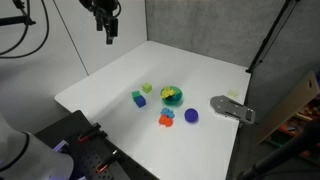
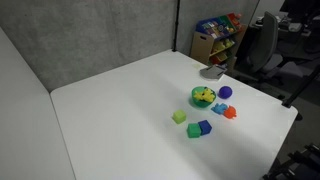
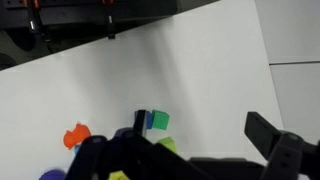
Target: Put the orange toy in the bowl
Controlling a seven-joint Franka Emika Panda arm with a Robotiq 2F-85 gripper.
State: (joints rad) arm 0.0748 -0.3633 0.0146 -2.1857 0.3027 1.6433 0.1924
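Note:
The orange toy (image 1: 166, 120) lies on the white table, just in front of the green bowl (image 1: 172, 96), which shows yellow inside. Both also appear in an exterior view, the toy (image 2: 230, 113) and the bowl (image 2: 204, 96). In the wrist view the orange toy (image 3: 76, 136) is at the lower left, and the bowl is mostly hidden behind the gripper body. My gripper (image 1: 108, 36) hangs high above the far left of the table, well away from the toys. In the wrist view its fingers (image 3: 200, 128) are spread apart and hold nothing.
A dark blue ball (image 1: 191, 115) sits beside the toy. A grey flat metal piece (image 1: 232, 108) lies near the table edge. A yellow-green block (image 1: 147, 89) and blue and green blocks (image 1: 139, 98) lie beside the bowl. Shelves with toys (image 2: 218, 35) stand beyond the table.

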